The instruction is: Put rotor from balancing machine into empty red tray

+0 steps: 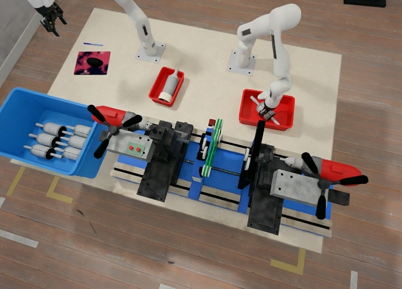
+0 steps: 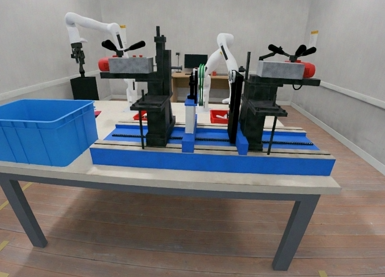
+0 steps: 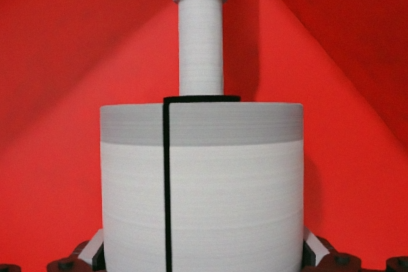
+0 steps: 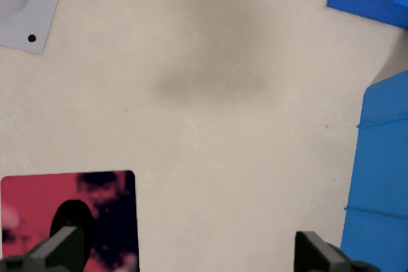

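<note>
The grey-white rotor (image 1: 261, 107) (image 3: 230, 191) lies slantwise low inside the larger red tray (image 1: 286, 105) (image 3: 60, 76). My left gripper (image 1: 266, 114) (image 3: 202, 250) is in that tray, shut on the rotor's thick body with a finger on each side. Whether the rotor touches the tray floor is not clear. The balancing machine (image 1: 223, 193) (image 2: 214, 165) has no rotor on its rollers. My right gripper (image 1: 61, 28) (image 4: 189, 253) is open and empty, high beyond the table's far left corner in the top view.
A smaller red tray (image 1: 152, 96) holds a grey-and-white bottle. A blue bin (image 1: 19, 113) (image 2: 43, 143) holds several rotors. The machine's black upright (image 1: 258, 143) stands close to the larger tray. A mouse (image 1: 94, 62) (image 4: 72, 216) lies on a patterned pad (image 1: 82, 68) (image 4: 25, 191).
</note>
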